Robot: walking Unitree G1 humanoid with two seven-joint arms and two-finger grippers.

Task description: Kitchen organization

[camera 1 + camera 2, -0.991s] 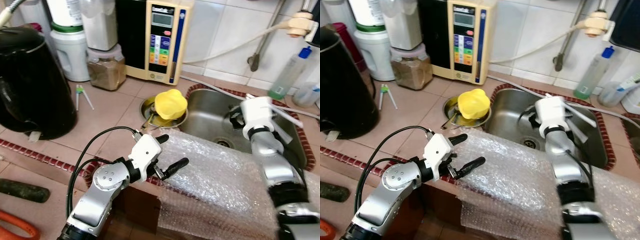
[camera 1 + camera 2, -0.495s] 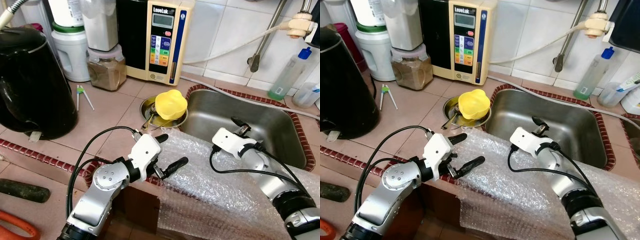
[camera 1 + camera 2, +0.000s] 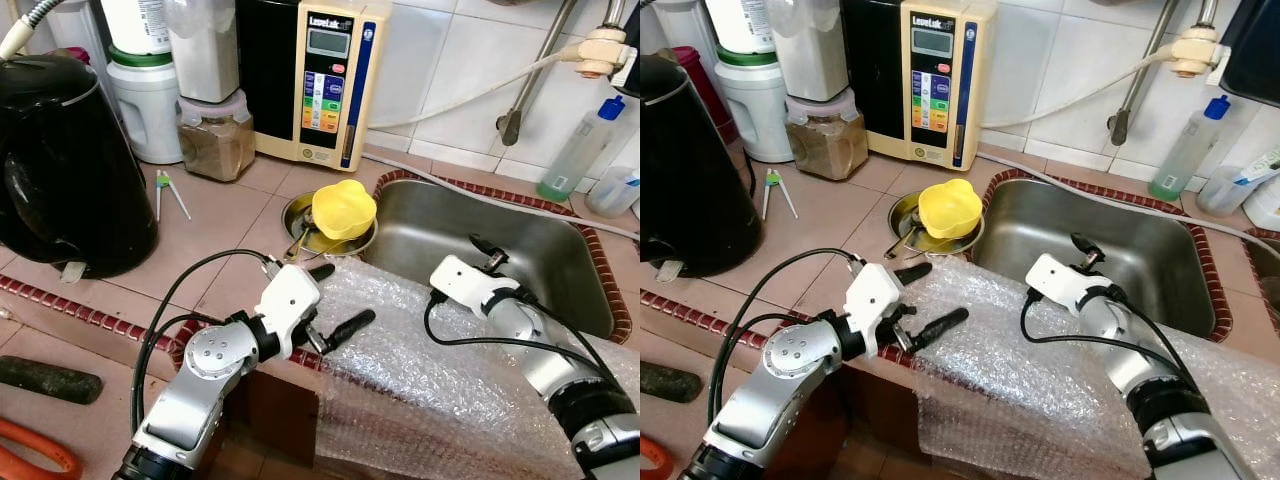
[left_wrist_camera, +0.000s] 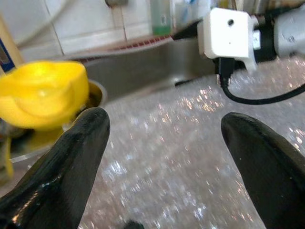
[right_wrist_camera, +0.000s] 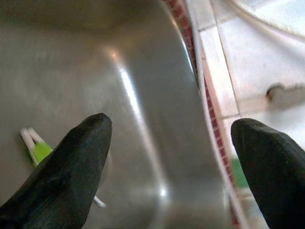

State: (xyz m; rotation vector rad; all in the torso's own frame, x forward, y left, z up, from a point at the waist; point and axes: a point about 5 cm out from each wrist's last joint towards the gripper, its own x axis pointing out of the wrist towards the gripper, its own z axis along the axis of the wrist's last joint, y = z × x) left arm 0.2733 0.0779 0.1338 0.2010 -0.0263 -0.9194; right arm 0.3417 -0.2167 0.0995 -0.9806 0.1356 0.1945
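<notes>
1. Left eye view: little of the organizing is judged done; a sheet of bubble wrap (image 3: 420, 350) is draped over the tabletop (image 3: 230, 240) edge at lower centre.
2. The left gripper (image 3: 330, 300), fingers spread and empty, hovers at its left end.
3. The right gripper (image 5: 167, 157), fingers apart, is aimed into the sink (image 3: 560, 270), where a green-tipped utensil (image 5: 38, 150) lies.
4. The yellow bowl (image 3: 343, 208) sits left of the sink.

A sink (image 3: 560, 255) is set into a tiled counter (image 3: 225, 250). Just left of the sink, a bowl (image 3: 343, 208) sits in a pan (image 3: 300, 225). Before the sink, bubble wrap (image 3: 430, 370) drapes over the counter's front edge. Behind and left of the sink stand a water unit (image 3: 322, 80) and a jar (image 3: 213, 135). Far left of the sink sits a kettle (image 3: 65, 165). Behind the sink's right end stands a bottle (image 3: 580, 150).
</notes>
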